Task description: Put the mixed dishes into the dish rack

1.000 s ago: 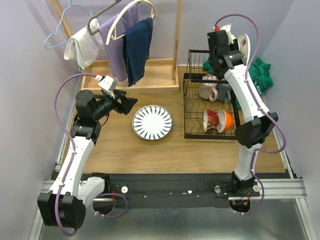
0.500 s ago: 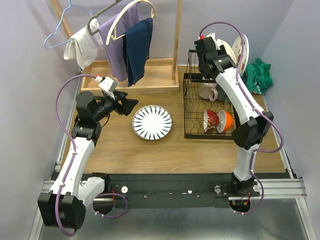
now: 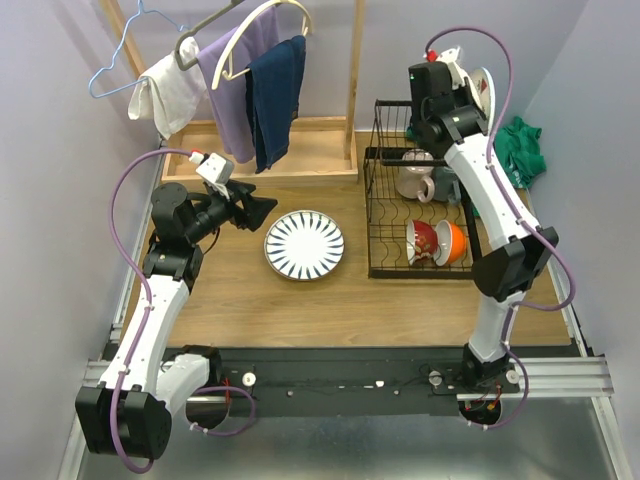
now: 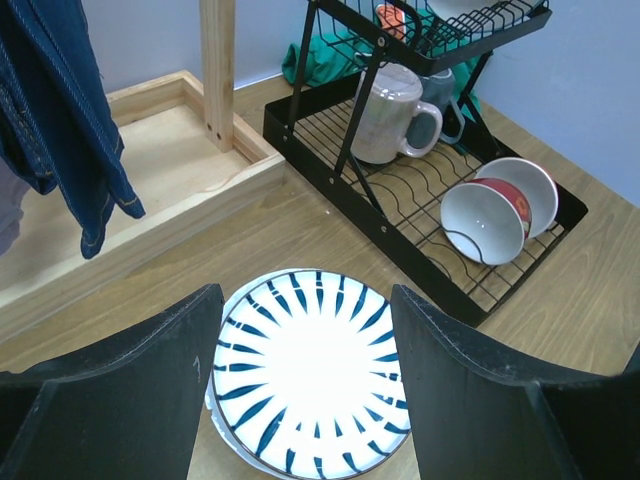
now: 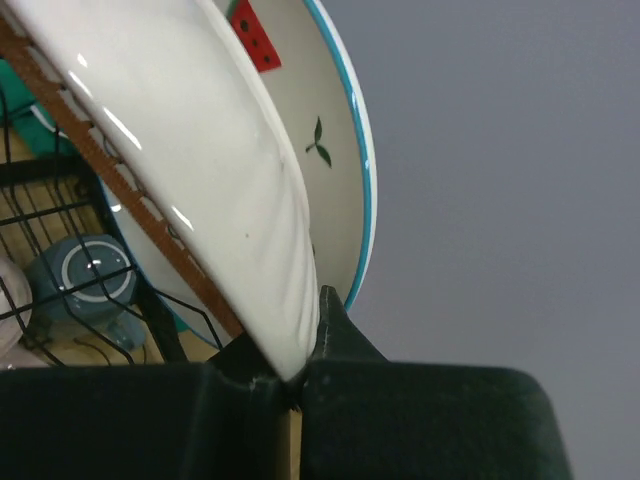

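Observation:
The blue-striped white plate (image 3: 304, 244) lies flat on the wooden table, left of the black wire dish rack (image 3: 420, 274); it also shows in the left wrist view (image 4: 305, 385). My left gripper (image 3: 262, 208) hovers open just left of and above it, its jaws (image 4: 305, 390) wide apart and empty. My right gripper (image 3: 452, 80) is shut on the rim of a plain white plate (image 5: 200, 130) at the rack's top tier, beside the upright fruit-motif plate (image 5: 310, 120). A pale mug (image 3: 415, 180) and red and orange bowls (image 3: 440, 241) sit in the lower tier.
A wooden clothes stand (image 3: 300, 150) with hanging clothes (image 3: 270, 85) stands at the back left. A green cloth (image 3: 522, 148) lies right of the rack. A grey-blue mug (image 4: 440, 90) sits right of the pale mug. Purple walls close in on both sides.
My right gripper swung left with the white plate, then back right and slightly up over the rack's top tier. The left arm has not moved.

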